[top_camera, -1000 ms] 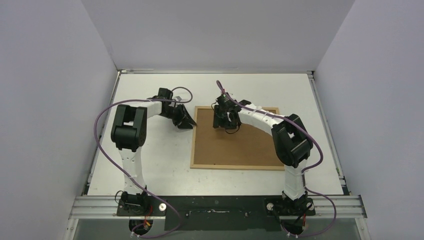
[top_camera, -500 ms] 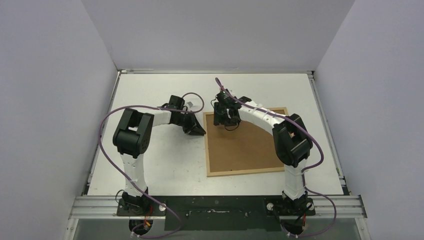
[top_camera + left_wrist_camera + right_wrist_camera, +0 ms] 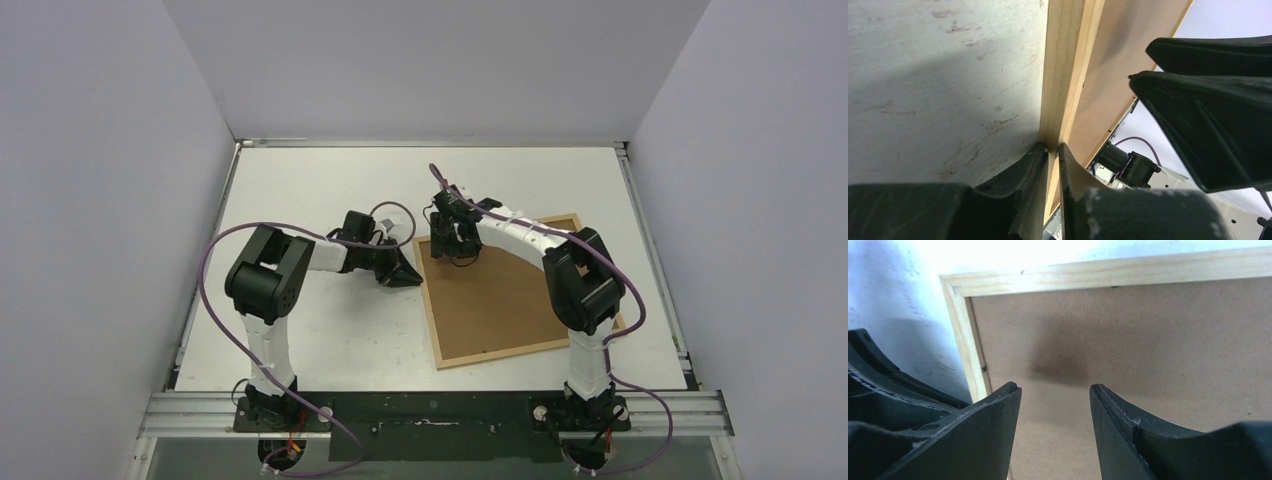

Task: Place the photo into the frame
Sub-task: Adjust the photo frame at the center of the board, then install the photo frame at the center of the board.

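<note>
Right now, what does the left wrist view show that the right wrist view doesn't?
Only the left wrist view: the left jaws shut on one wood strip of the frame, seen along its length. Only the right wrist view: the frame's corner from above, with the right jaws open over the backing panel, holding nothing. Both: light wood strip, brown panel, white table. The photo shows in neither.

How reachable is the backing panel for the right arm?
Probably yes: the right gripper hangs open over the bare backing panel, nothing between; the left gripper pinches only the frame edge.
</note>
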